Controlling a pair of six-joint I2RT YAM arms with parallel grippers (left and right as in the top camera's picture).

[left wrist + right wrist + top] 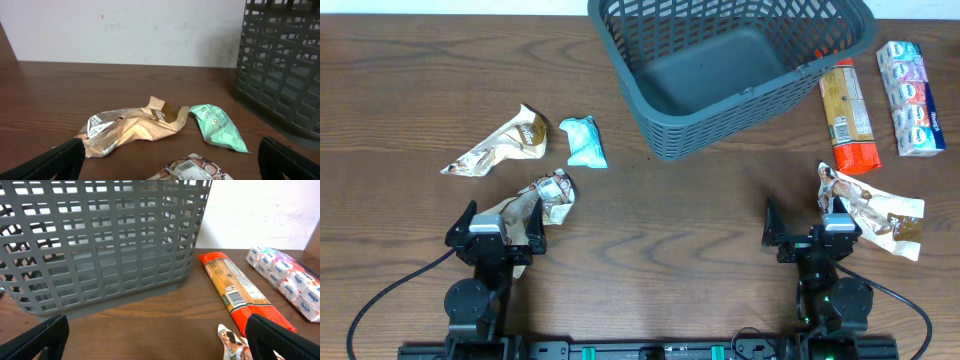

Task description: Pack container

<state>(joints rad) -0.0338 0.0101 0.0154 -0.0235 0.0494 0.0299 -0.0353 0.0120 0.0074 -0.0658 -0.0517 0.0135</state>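
Observation:
The container [650, 75], a dark blue-grey slotted basket, stands empty at the back centre; its wall shows in the left wrist view [280, 65] and fills the right wrist view [100, 240]. My left gripper [492, 228] is open at the front left, right in front of a patterned snack packet [545, 195] [192, 170]. Beyond it lie a tan crumpled packet [500, 145] [130, 130] and a teal packet [584, 141] [217, 126]. My right gripper [812, 230] is open at the front right, beside another patterned packet [875, 210] [232, 342].
An orange-red long packet [848, 115] [240, 292] and a white multi-pack with blue and pink labels [910, 85] [287, 277] lie right of the basket. Bare wooden table [670, 210] stretches between the two arms.

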